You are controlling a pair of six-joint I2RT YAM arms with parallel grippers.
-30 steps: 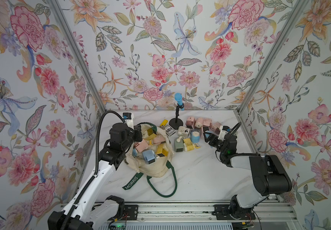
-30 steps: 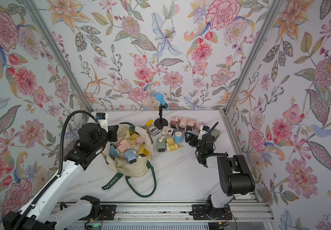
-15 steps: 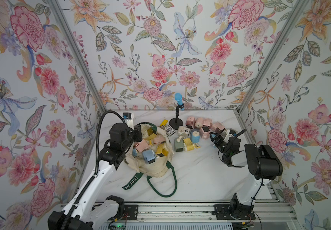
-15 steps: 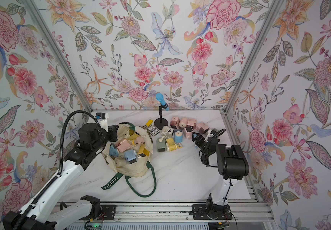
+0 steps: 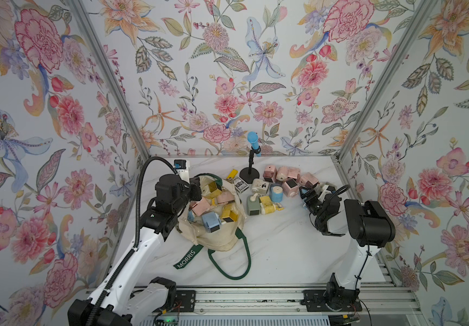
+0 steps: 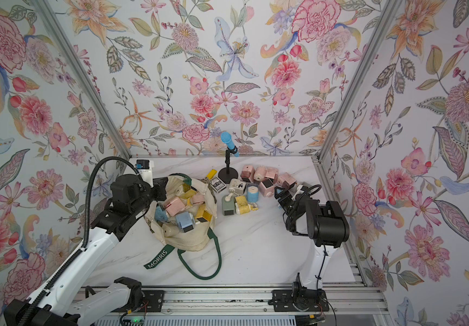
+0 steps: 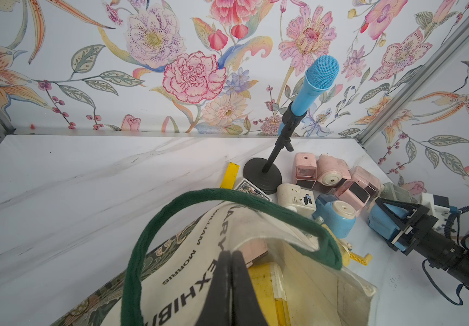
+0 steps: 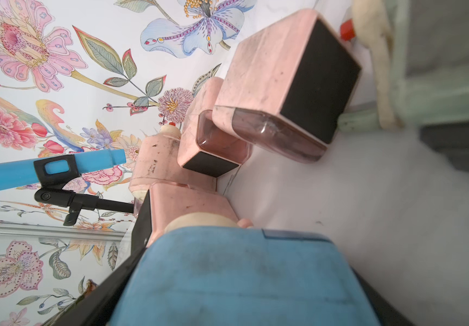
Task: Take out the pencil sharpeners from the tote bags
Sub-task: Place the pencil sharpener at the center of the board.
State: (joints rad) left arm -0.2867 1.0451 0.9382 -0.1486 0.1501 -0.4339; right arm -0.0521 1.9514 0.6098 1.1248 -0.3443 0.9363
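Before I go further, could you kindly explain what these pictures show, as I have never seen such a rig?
These are two robot arms mounted on a rail at the front of a marble-look table, inside flowered walls. Two pictures come from one camera head overhead; the other two from a camera on each wrist. A cream tote bag lies open with pastel pencil sharpeners inside; more sharpeners are piled beside a blue microphone on a stand. The left hand is shut, held above the bag. The right hand has its fingers either side of a light blue sharpener; whether they grip it I cannot tell.
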